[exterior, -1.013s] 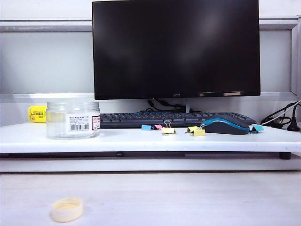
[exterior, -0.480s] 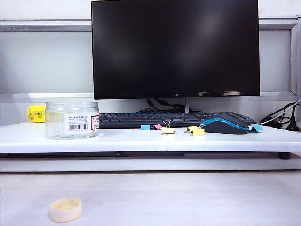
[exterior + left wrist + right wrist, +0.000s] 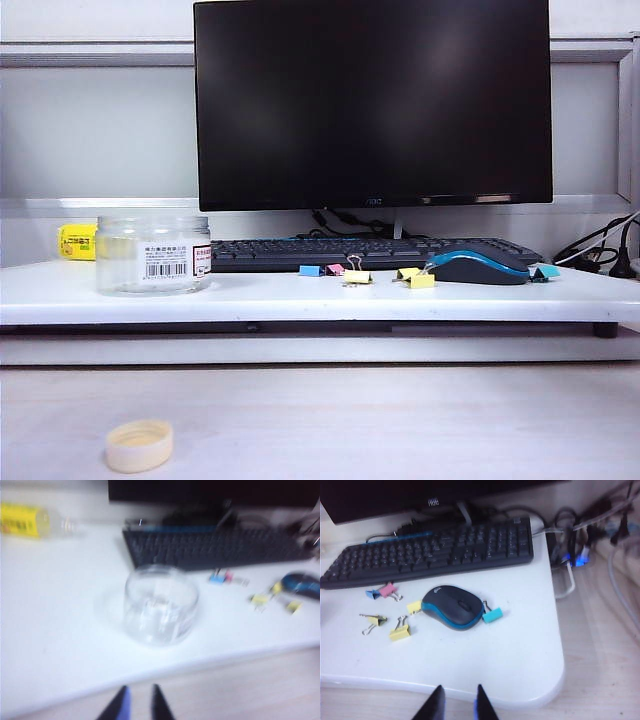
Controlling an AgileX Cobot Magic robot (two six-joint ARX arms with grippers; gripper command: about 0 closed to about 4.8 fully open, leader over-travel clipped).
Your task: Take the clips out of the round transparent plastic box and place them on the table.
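Note:
The round transparent plastic box (image 3: 153,255) stands upright and uncapped at the left of the white table (image 3: 300,297); no coloured clip shows inside it. It appears blurred in the left wrist view (image 3: 161,605). Several clips lie on the table: blue (image 3: 312,270), pink (image 3: 337,269), yellow (image 3: 357,276) and another yellow (image 3: 420,280) by the mouse. Among them in the right wrist view are the pink (image 3: 387,589), a yellow (image 3: 400,632) and a cyan clip (image 3: 492,614). My left gripper (image 3: 140,687) hovers open off the table's front edge, short of the box. My right gripper (image 3: 460,686) is open at the front edge, short of the mouse. Neither holds anything.
A black and blue mouse (image 3: 478,267) sits among the clips, with a keyboard (image 3: 370,252) and monitor (image 3: 372,100) behind. A yellow-labelled bottle (image 3: 78,241) lies at the back left. A cream lid (image 3: 140,445) rests on the lower wood-look surface. Cables (image 3: 580,535) crowd the table's right end.
The exterior picture has shifted very slightly. The box, clips, mouse and lid lie where they were, and no arm enters that view.

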